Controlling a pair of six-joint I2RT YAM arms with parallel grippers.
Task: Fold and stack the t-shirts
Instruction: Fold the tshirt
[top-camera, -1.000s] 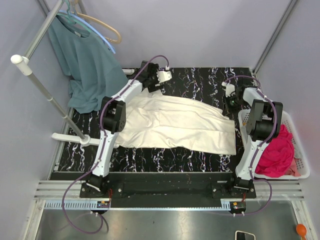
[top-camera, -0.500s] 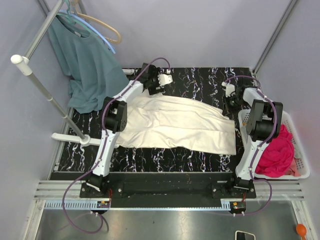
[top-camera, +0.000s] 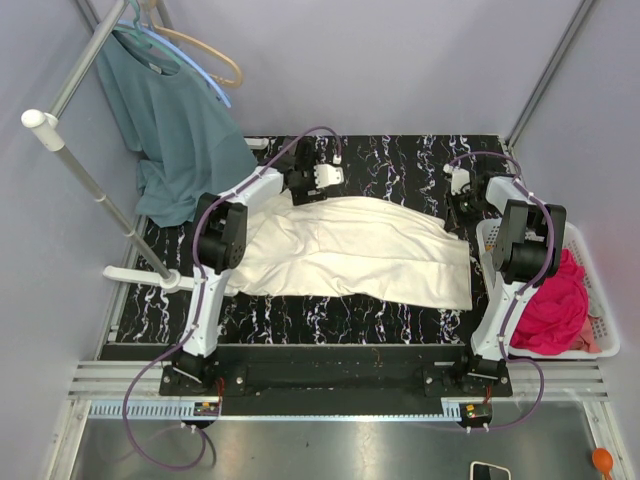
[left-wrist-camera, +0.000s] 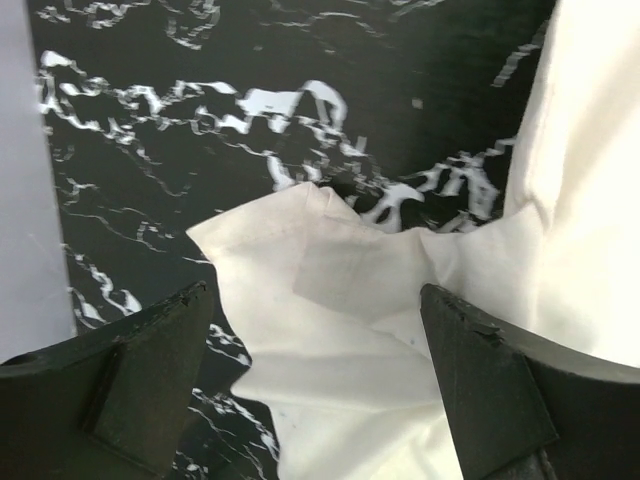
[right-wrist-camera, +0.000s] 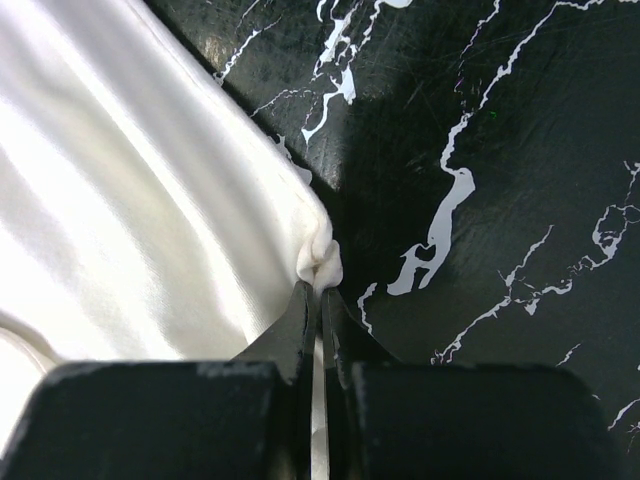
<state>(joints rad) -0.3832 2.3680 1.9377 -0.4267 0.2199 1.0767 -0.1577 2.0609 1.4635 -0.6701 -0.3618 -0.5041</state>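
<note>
The cream t-shirt (top-camera: 355, 250) lies folded lengthwise across the black marbled table (top-camera: 400, 160). My left gripper (top-camera: 308, 183) is open over the shirt's far left corner; in the left wrist view the cloth corner (left-wrist-camera: 330, 300) lies between the spread fingers (left-wrist-camera: 150, 370), not pinched. My right gripper (top-camera: 462, 208) is shut on the shirt's far right edge; in the right wrist view the fingertips (right-wrist-camera: 320, 300) pinch a small bunch of cream cloth (right-wrist-camera: 320, 262). The magenta-pink t-shirt (top-camera: 555, 305) lies crumpled in the white basket (top-camera: 600, 330) at the right.
A teal shirt (top-camera: 175, 130) hangs on a hanger from a rack (top-camera: 80, 170) at the far left. The white basket stands on the table's right end. Bare table shows behind the cream shirt and along its front.
My left gripper has moved a little nearer and down onto the shirt's far left corner. The right gripper keeps its pinch and has barely moved.
</note>
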